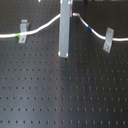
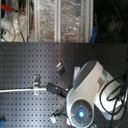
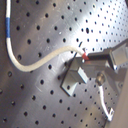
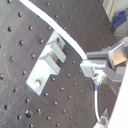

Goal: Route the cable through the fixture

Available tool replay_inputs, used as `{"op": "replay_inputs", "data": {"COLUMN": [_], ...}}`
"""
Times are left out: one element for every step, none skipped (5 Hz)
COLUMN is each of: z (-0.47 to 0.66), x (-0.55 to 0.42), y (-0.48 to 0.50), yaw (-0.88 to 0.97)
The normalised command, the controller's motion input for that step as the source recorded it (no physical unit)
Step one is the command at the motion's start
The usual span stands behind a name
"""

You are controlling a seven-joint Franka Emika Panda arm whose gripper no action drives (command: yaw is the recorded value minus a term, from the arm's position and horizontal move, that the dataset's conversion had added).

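Cable, the long thin white cord (image 1: 45, 26), lies over the black perforated board, pinched in my grey metal gripper (image 3: 86, 58). I judge routing unfinished: it passes beside the small grey metal clip (image 4: 46, 67), not in its slot.

First exterior view: near, low over black perforated board (image 1: 65, 95) | second exterior view: overhead | both wrist views: close on board.

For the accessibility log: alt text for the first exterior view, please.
A white cable runs across a black perforated board, lifted at the middle by a vertical grey end effector. Two grey clip fixtures stand near it: left clip by a green band, right clip.
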Motion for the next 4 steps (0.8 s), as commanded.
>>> {"op": "replay_inputs", "data": {"z": [0.3, 0.01, 0.36, 0.45], "x": [-0.426, 0.01, -0.296, -0.508], "y": [0.353, 0.105, 0.224, 0.088], "yaw": [-0.05, 0.0, 0.0, 0.16]}}
